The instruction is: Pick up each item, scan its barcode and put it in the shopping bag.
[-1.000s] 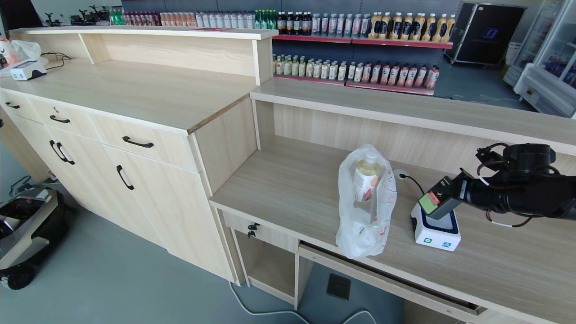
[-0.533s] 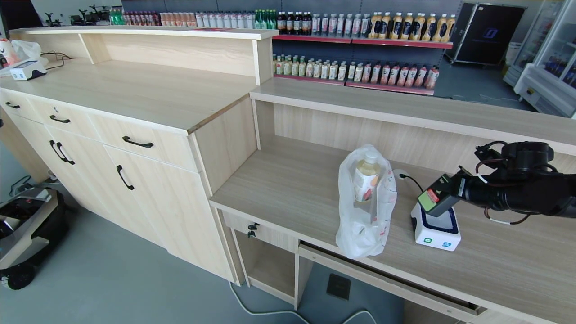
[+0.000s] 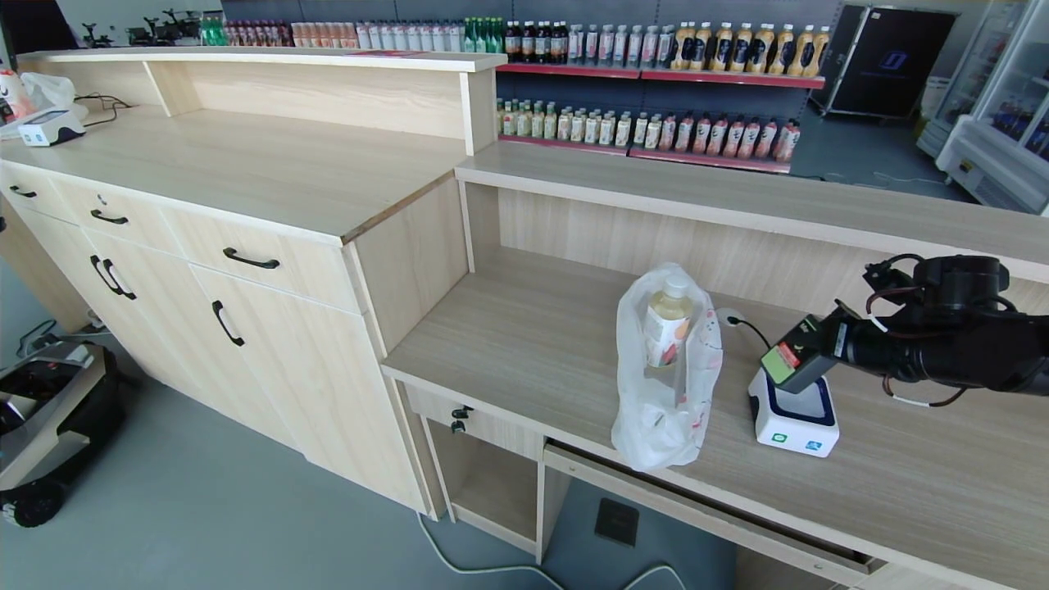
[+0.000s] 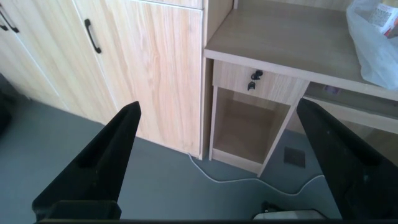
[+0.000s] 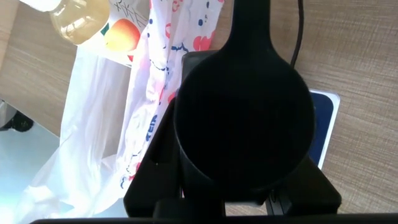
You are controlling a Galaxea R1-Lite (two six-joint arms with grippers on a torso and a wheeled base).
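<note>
Right gripper (image 3: 807, 352) clamps small box (image 3: 788, 360) just above scanner (image 3: 793, 419), beside bag (image 3: 668, 410) with bottle (image 3: 665, 328) inside. Left gripper (image 4: 217, 158) wide, hanging over floor (image 4: 168, 174). Risks: barcode angled away from scanner, no read; box snags floppy bag rim, topples bottle.
</note>
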